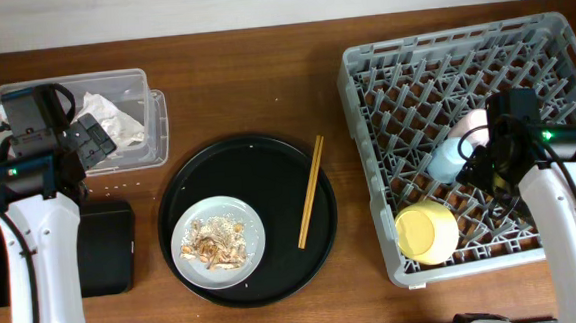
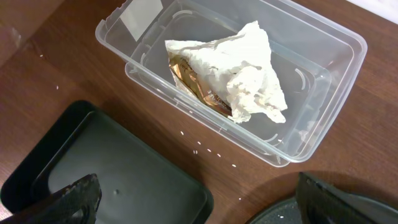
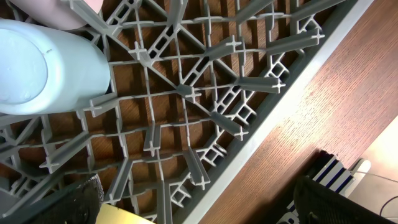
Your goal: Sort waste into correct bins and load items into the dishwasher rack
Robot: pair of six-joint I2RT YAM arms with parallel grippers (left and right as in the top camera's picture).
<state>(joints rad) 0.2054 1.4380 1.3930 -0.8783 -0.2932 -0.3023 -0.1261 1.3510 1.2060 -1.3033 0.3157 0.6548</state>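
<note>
The clear box (image 1: 157,119) at the back left holds a crumpled white napkin (image 2: 249,68) lying over a brown wrapper (image 2: 193,81). My left gripper (image 2: 202,205) hangs open and empty just in front of that box, above the shallow black tray (image 2: 118,174). A grey-white plate (image 1: 218,243) with flaky food scraps (image 1: 213,244) and wooden chopsticks (image 1: 311,190) lie on the round black tray (image 1: 279,172). The grey dishwasher rack (image 1: 364,147) holds the light-blue cup (image 3: 37,62), pink cup (image 1: 471,123) and yellow bowl (image 1: 426,231). My right gripper (image 3: 199,205) is open over the rack, empty.
The shallow black tray (image 1: 113,252) lies at the front left, partly under my left arm. Small white crumbs dot the wood between the box and the trays. A striped object (image 3: 336,177) sits beyond the rack's outer edge.
</note>
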